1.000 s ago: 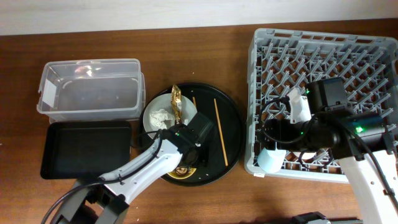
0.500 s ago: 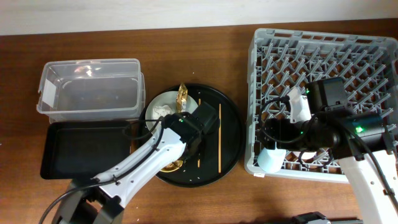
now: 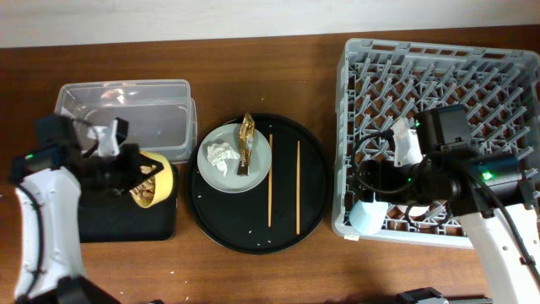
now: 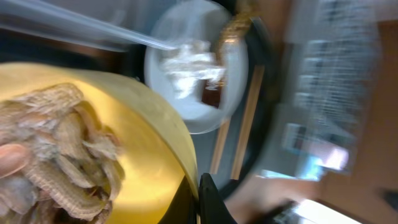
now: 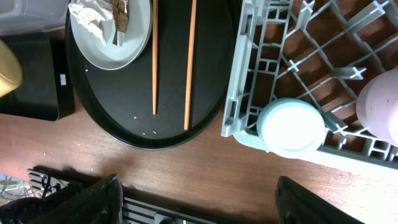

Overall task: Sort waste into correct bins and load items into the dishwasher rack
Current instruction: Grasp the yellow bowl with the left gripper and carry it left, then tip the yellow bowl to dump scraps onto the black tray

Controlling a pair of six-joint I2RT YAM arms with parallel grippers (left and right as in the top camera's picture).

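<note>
My left gripper (image 3: 135, 173) is shut on the rim of the small yellow bowl (image 3: 156, 179), which holds brown-beige food scraps (image 4: 56, 155), tilted over the shallow black tray (image 3: 126, 224). The clear tub (image 3: 122, 118) lies just behind it. On the round black tray (image 3: 253, 236) lies the pale plate (image 3: 229, 173) with the white tissue (image 3: 221, 155) and gold-brown wrapper (image 3: 246, 139), beside two chopsticks (image 3: 270, 180). My right gripper (image 5: 199, 205) is open and empty above the front edge of the rack (image 3: 439, 76). A blue cup (image 5: 290, 127) and a pink cup (image 5: 380, 99) stand upside down in the rack.
Small crumbs (image 5: 146, 132) are scattered on the round black tray. The right arm (image 3: 472, 186) lies over the rack's front half. Bare wooden table (image 3: 278, 270) runs along the front.
My left arm has carried the yellow bowl off the round black tray and leftward over the shallow black tray. The plate and chopsticks are now uncovered. The right arm has not moved.
</note>
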